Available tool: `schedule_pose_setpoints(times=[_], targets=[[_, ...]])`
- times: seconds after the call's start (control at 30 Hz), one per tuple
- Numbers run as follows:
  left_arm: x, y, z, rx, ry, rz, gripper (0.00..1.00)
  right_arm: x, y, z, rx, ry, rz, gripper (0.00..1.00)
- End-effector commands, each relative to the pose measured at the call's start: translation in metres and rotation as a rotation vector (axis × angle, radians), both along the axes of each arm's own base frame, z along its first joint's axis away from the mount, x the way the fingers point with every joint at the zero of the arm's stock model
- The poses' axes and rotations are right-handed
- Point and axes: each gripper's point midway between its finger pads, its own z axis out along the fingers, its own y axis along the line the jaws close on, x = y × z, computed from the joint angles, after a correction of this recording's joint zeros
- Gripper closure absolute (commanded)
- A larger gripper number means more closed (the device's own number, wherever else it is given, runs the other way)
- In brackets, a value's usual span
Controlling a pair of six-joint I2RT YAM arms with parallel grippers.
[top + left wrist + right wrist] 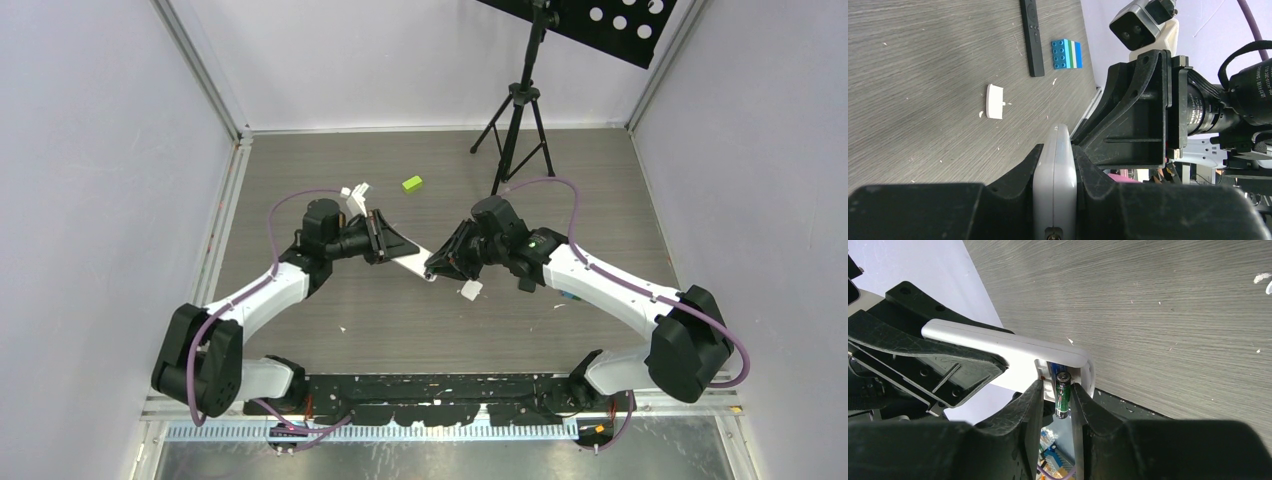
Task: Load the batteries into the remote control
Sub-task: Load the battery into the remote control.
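Both arms reach in from the near edge of the table point(400, 335) and meet at mid-table, raised off the surface. L arm: left gripper point(378, 238) is clamped narrow on the white remote point(411, 263), fingers pressing both flat faces; the remote's free end points twd the R arm. Wrist view confirms the grip, body edge-on between the pads point(1020, 175). R arm: right gripper point(441, 264) is opening around the green battery point(1063, 394), its lower half loose between the jaws. The battery's upper end sits at the mouth of the open compartment at the remote's end point(1013, 347); cannot tell if it is seated. Something blue shows inside that compartment, too little visible to identify. On the table just below the R gripper lies a small white cover piece point(469, 291), flat, apart from both arms. Beyond it, per L wrist view, a black remote point(1031, 37) lies just beside a blue brick stack point(1066, 54). Farther back: a green block point(412, 184) and a tripod point(520, 120) at the rear.
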Motion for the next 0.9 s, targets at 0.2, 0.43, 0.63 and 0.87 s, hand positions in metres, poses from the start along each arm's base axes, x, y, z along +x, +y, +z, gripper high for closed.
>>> schedule_pose_setpoints(times=[0.2, 0.43, 0.63, 0.87], targets=[[0.012, -0.002, 0.026, -0.023, -0.089, -0.008, 1.00, 0.002, -0.003, 0.004, -0.006, -0.017, -0.016, 0.60], [0.020, -0.001, 0.022, -0.013, -0.087, 0.010, 1.00, 0.002, -0.009, 0.009, -0.008, -0.037, -0.032, 0.70], [0.024, 0.000, 0.025, -0.014, -0.094, 0.021, 1.00, 0.000, -0.007, 0.005, -0.006, -0.016, -0.024, 0.83], [0.025, 0.001, 0.024, -0.018, -0.070, 0.013, 1.00, 0.009, -0.008, 0.015, -0.007, -0.073, -0.029, 0.68]])
